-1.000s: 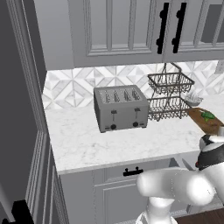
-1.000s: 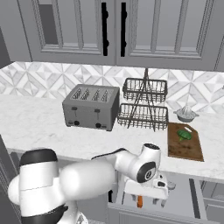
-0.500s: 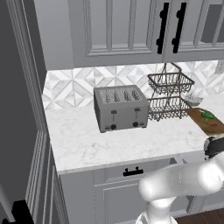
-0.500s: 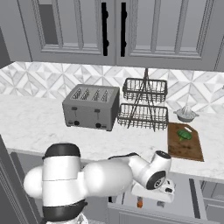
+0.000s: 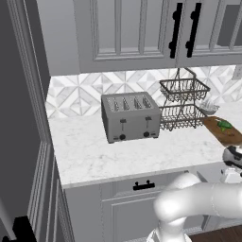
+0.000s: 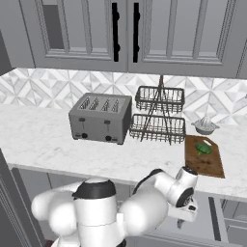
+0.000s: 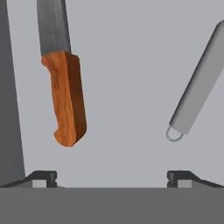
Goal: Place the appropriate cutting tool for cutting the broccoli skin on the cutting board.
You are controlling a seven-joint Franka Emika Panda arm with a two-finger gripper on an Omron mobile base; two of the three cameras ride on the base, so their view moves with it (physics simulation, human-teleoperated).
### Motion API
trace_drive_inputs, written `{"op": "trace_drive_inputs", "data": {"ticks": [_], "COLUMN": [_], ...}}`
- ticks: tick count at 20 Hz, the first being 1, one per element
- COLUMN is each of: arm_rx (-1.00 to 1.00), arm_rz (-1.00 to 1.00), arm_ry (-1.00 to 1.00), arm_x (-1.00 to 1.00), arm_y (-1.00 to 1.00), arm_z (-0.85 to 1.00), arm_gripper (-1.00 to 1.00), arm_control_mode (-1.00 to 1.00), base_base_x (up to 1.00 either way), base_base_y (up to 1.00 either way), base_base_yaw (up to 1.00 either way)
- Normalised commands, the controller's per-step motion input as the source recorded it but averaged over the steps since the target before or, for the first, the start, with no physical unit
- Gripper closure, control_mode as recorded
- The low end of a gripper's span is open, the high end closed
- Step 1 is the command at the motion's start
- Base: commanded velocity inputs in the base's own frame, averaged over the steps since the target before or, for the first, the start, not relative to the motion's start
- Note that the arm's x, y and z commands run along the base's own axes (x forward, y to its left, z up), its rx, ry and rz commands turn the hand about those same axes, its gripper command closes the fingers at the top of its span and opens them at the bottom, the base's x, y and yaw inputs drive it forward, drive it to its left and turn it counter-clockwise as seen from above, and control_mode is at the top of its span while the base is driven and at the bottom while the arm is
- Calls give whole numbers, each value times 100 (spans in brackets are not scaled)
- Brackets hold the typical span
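Note:
The cutting tool (image 7: 65, 96), with an orange-brown handle and a grey blade, lies on a grey drawer floor at the upper left of the hand view. My gripper (image 7: 111, 178) is open above it, and the handle end sits just ahead of the left fingertip (image 7: 43, 177). Nothing is between the fingers. In the right base view my wrist (image 6: 185, 193) reaches down below the counter's front edge. The brown cutting board (image 6: 206, 166) (image 5: 232, 136) lies on the counter at the right, with the green broccoli (image 6: 203, 149) (image 5: 224, 125) on its far end.
A grey rod-like utensil with a ring end (image 7: 197, 83) lies right of the cutting tool. A dark drawer wall (image 7: 8, 87) runs along the left. On the counter stand a toaster (image 6: 101, 118), a two-tier wire rack (image 6: 159, 116) and a juicer (image 6: 206, 126).
My hand has moved to the right along the counter's front edge and down. An orange handle seen below the hand in the earlier right base frames is now hidden behind it.

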Motion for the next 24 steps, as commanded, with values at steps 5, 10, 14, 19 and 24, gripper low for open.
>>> {"op": "trace_drive_inputs", "data": {"ticks": [5,10,14,19,24], "arm_rx": [0,0,0,0,0], "arm_rz": [0,0,0,0,0], "arm_ry": [7,13,16,17,17], "arm_x": [-7,-27,-34,-40,-44], "arm_y": [-12,-13,-5,-2,-1], "arm_z": [-41,-36,-28,-9,-2], "arm_gripper": [-100,-100,-100,-100,-100], "arm_control_mode": [-100,-100,-100,-100,-100], "base_base_x": [0,0,0,0,0], "base_base_y": [0,0,0,0,0], "base_base_yaw": [0,0,0,0,0]}}
